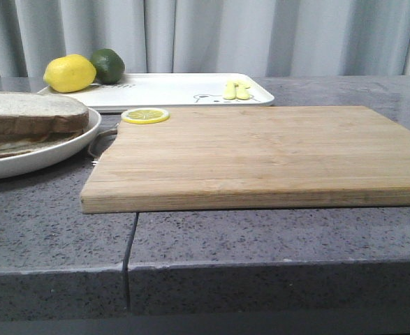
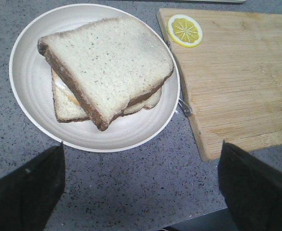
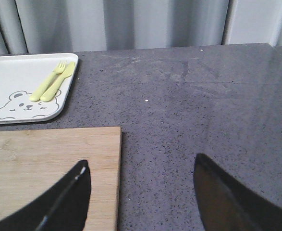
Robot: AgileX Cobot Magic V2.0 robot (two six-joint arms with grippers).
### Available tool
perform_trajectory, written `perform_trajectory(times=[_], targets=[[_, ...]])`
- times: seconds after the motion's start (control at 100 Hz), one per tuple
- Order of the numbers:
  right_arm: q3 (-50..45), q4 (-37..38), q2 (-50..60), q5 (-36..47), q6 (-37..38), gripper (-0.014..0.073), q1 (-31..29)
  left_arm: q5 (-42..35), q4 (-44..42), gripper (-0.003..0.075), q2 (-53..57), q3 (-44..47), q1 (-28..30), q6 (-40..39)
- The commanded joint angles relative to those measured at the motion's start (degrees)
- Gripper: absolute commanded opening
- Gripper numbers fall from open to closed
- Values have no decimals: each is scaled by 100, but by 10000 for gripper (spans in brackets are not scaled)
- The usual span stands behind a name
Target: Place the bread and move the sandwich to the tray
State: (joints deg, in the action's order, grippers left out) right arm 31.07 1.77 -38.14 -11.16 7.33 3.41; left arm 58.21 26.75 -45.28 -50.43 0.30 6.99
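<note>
The sandwich [image 2: 107,67] lies on a round white plate [image 2: 25,96]. Its top slice of bread sits skewed on the lower slice, and a bit of egg shows at one edge. In the front view the sandwich [image 1: 33,115] and plate [image 1: 51,155] are at the left. The white tray [image 1: 177,87] stands at the back, and its bear drawing shows in the right wrist view [image 3: 16,77]. My left gripper [image 2: 141,159] is open and empty over the table, just short of the plate. My right gripper [image 3: 141,161] is open and empty above the right edge of the cutting board [image 3: 49,163].
The wooden cutting board [image 1: 246,150] fills the middle, with a lemon slice [image 1: 145,116] on its far left corner. A lemon [image 1: 70,73], an avocado [image 1: 107,65] and yellow cutlery [image 1: 236,90] lie on the tray. A curtain hangs behind the table.
</note>
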Motion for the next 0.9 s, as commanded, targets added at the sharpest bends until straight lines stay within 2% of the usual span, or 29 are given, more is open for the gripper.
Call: perform_trajectory(times=[0.0, 0.71, 0.89], targets=[[153, 69, 33, 390, 15, 472, -45, -307, 207, 599, -4, -183, -33, 2], [153, 69, 33, 390, 15, 472, -45, -605, 207, 599, -4, -183, -33, 2], [153, 69, 33, 390, 15, 472, -45, -746, -326, 599, -4, -183, 162, -384]])
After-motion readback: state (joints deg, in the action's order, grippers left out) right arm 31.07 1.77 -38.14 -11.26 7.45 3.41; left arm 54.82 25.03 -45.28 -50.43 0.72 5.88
